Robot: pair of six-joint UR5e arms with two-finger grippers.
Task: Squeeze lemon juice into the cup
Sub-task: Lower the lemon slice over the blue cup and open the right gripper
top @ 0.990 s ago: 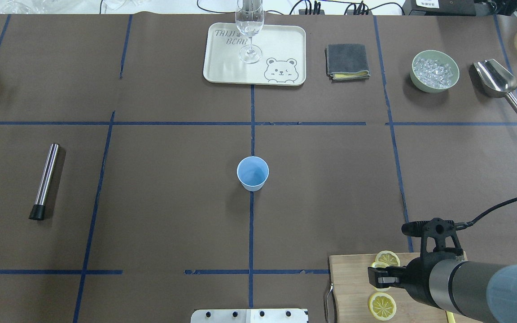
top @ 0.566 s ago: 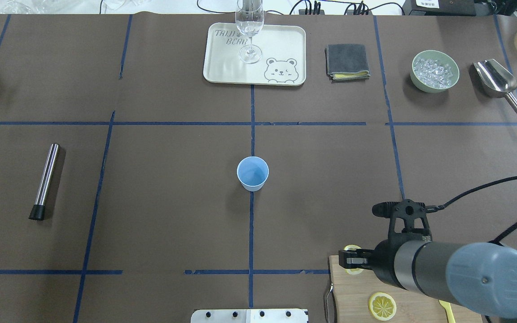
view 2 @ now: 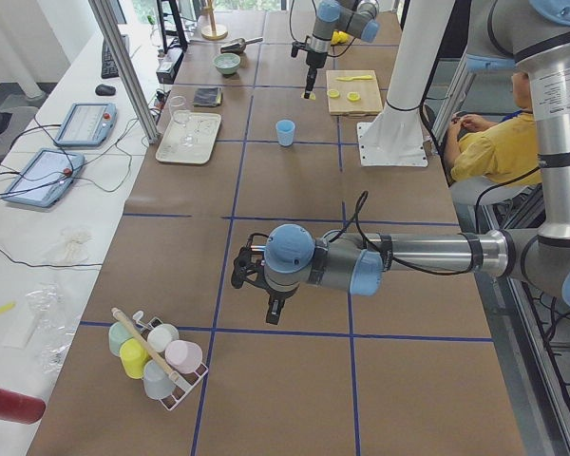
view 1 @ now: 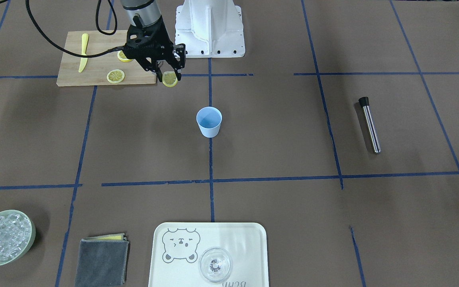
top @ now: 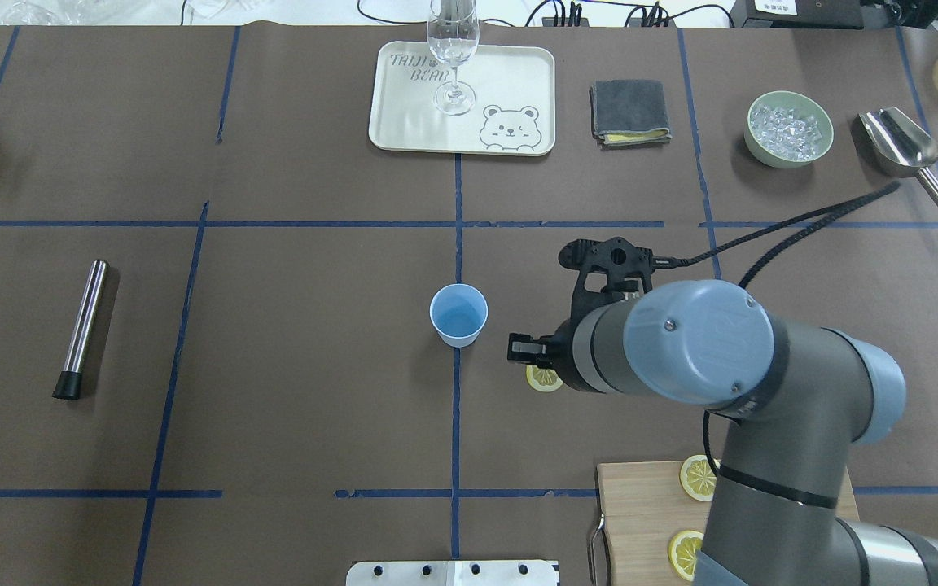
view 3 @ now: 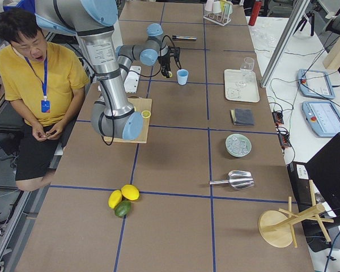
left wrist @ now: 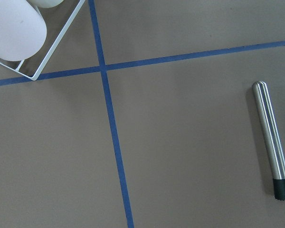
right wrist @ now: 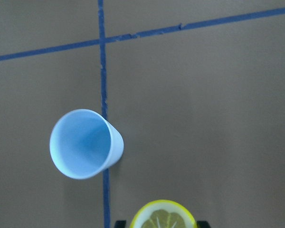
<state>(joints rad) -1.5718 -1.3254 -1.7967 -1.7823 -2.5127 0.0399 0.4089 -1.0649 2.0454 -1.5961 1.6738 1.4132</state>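
The light blue cup stands upright and open at the table's middle, and also shows in the front-facing view and the right wrist view. My right gripper is shut on a lemon slice, held above the table just right of the cup and apart from it. The slice shows between the fingers in the front-facing view and at the bottom edge of the right wrist view. My left gripper shows only in the exterior left view, far from the cup; I cannot tell whether it is open.
A wooden cutting board holds two more lemon slices and a yellow knife. At the back stand a tray with a glass, a grey cloth, an ice bowl and a scoop. A steel rod lies at the left.
My right arm has moved from over the cutting board forward and left, carrying the lemon slice to a spot beside the cup. The cup has not moved.
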